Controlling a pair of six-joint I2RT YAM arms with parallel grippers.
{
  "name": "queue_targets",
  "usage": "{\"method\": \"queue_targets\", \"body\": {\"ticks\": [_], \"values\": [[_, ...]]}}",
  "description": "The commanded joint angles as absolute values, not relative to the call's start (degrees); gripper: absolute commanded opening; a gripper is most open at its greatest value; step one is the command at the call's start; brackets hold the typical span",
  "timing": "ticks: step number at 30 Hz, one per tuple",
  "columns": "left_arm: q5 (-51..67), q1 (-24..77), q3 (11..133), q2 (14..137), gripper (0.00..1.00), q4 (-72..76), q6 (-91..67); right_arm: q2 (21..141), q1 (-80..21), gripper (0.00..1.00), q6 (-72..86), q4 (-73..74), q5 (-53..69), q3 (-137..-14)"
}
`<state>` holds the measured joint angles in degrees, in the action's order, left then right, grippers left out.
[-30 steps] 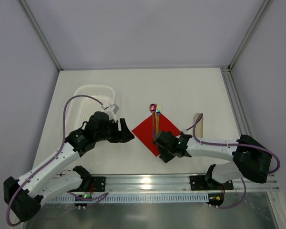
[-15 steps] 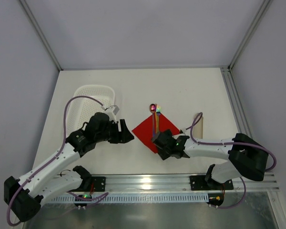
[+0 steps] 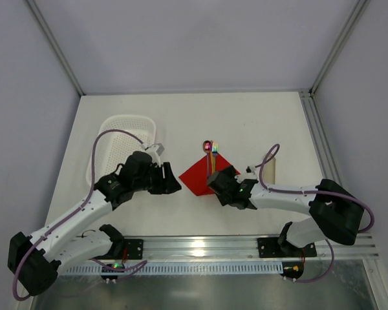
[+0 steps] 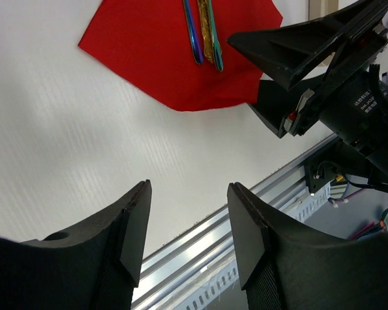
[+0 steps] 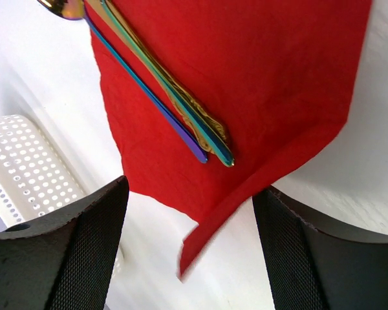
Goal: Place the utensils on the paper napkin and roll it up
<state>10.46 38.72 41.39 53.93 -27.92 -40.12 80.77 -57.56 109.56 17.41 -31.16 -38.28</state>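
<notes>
My right gripper [image 5: 191,219] is sitting low at the near corner of the red paper napkin [image 5: 246,84]. Its jaws are spread wide with nothing pinched. That corner looks curled up off the table, with a little flap poking down between my fingers. My guess is I'm lining up to catch that edge and start the roll from there, since that's where the handles end.

The spoon [image 5: 145,90] and the fork [image 5: 168,82] are already on the napkin, side by side and touching. They run along its diagonal, with their heads hanging past the far corner onto the table. Lying corner to corner makes sense to me, because the paper should wrap over both handles at once.

My left gripper [image 3: 171,184] is parked just left of the napkin. It's pointed at it but not touching, with the jaws apart and empty. It's probably waiting to pin or tuck the left corner. The thin paper could slide or tear if I drag it.

The white perforated basket [image 3: 126,117] sits off to the far left, out of the way.
</notes>
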Motion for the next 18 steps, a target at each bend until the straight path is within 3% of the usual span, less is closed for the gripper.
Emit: {"method": "queue_targets", "body": {"ticks": [1, 12, 18], "values": [[12.48, 38.85, 40.61, 54.40, 0.54, -24.79, -40.34, 79.81, -56.61, 0.78, 104.95, 14.95, -35.86, -41.04], [15.73, 40.95, 39.73, 61.95, 0.36, -16.27, -40.96, 79.81, -56.07, 0.77, 104.24, 9.23, -34.18, -36.21], [15.73, 44.55, 41.48, 67.84, 0.33, -11.78, -40.08, 77.70, -55.55, 0.77, 103.63, 9.67, -35.77, -35.07]]}}
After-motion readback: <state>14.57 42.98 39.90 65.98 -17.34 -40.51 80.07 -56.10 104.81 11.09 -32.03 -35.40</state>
